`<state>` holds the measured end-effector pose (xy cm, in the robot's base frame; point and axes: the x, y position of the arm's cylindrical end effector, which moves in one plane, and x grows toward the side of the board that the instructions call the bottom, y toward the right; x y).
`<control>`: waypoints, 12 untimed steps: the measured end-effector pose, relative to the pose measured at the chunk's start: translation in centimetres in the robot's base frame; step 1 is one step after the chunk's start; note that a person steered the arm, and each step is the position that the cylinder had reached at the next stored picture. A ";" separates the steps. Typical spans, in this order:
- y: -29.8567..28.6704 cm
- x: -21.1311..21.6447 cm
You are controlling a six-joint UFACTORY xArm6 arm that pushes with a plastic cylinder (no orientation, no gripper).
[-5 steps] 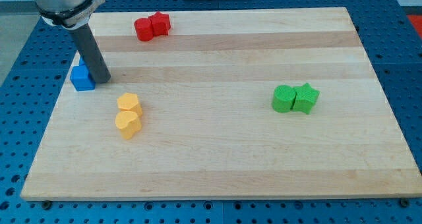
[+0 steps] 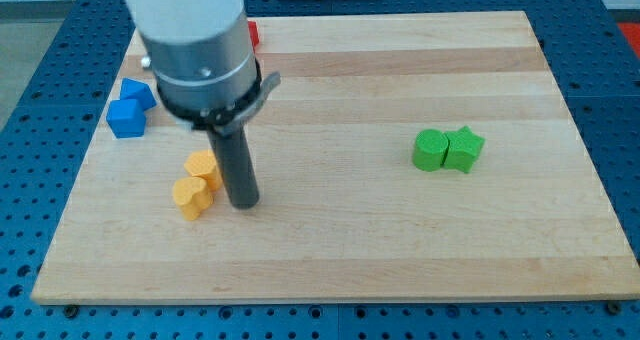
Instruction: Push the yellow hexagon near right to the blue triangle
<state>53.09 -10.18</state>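
Two yellow blocks lie at the board's left: one yellow hexagon [image 2: 201,166] and a second yellow block [image 2: 189,195] just below-left of it, touching it. Two blue blocks sit at the far left edge: a blue block [image 2: 138,92] above and a blue cube-like block [image 2: 125,119] below it; I cannot tell which is the triangle. My tip [image 2: 243,202] rests on the board just right of the yellow pair, close to both, with the rod beside the upper hexagon. The arm hides part of the board's top left.
A red block [image 2: 253,31] peeks out behind the arm at the view's top. A green round-cornered block [image 2: 431,149] and a green star [image 2: 464,147] sit together at the right. The wooden board [image 2: 400,250] ends at a blue perforated table.
My tip moved from beside the blue blocks down and right to the right side of the yellow pair. The lower yellow block has shifted slightly left. The second blue block now shows.
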 end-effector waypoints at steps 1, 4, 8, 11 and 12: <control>-1.4 3.1; -3.4 1.9; -4.5 -4.7; -4.5 -10.8; -4.5 -13.0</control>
<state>40.09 -14.71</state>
